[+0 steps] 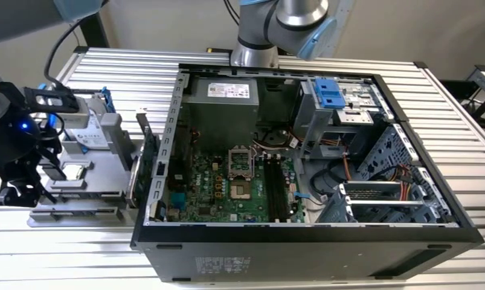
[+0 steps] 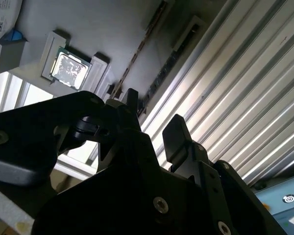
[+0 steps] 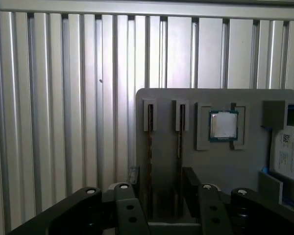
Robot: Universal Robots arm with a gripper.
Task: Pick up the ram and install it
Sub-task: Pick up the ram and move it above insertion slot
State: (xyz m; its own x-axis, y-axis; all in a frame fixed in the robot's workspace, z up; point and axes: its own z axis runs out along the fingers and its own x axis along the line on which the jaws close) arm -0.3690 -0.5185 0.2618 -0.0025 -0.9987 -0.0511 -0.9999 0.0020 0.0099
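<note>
**A:** Fingers (image 3: 188, 181) spread, holding nothing?

**B:** Yes. Just beyond them the ram (image 3: 150, 142) stands on edge in the grey holder (image 3: 215, 171), at the exterior view's left. I'd centre on that stick, clear of its neighbour (image 3: 180, 142).

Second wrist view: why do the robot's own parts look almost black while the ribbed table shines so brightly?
In the second wrist view the gripper sits near the lens in shadow, a dark silhouette, while the ribbed table throws back glare in streaks; in the first wrist view the light is more even and the processor chip gleams pale.
</note>
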